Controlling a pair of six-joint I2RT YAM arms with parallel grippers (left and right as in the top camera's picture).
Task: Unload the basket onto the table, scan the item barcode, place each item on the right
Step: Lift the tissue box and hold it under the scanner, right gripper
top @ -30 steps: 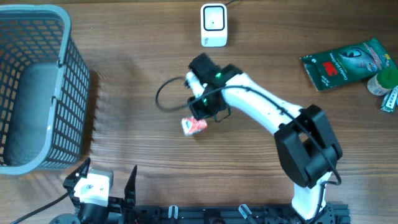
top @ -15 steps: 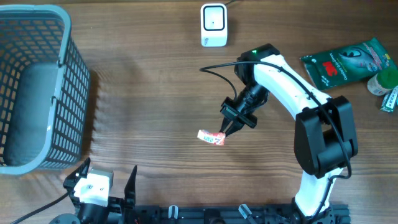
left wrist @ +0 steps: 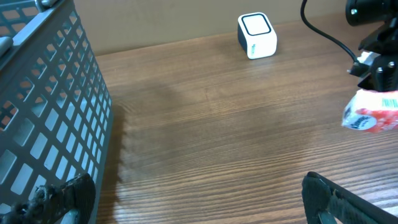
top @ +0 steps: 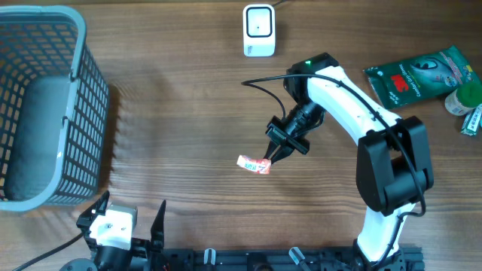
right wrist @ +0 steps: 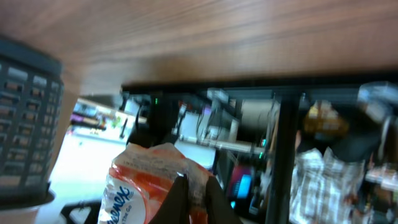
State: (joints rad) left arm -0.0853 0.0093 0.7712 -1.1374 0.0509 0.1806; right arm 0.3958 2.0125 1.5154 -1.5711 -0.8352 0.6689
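Closest to the robot's base, the left gripper (top: 132,202) is held well above the near edge of the table (top: 173,128), its two dark fingers spread wide with nothing between them. In its wrist view only bare wood lies between the finger tips.

Farther out, near the middle of the table, the right gripper (top: 275,154) is clenched on one end of a small red and white packet (top: 254,165). The packet sticks out to the left of the fingertips. In the left wrist view it appears raised off the wood, and fine dark lines show on its upper edge. The right wrist view is turned over, with the table at the top of the picture. The crinkled packet fills the lower left there, pinched between the closed fingers.

The right arm (top: 339,90) bends back from the packet toward the far right, and a black cable (top: 260,81) loops beside its wrist.

To the left, well apart from the packet, a grey mesh basket (top: 75,45) stands along the table's edge.

At the far side, a small white scanner (top: 258,30) stands upright, well beyond the packet. In the far right corner lies a green bag (top: 422,75), with a green-capped bottle (top: 467,94) just beside it.
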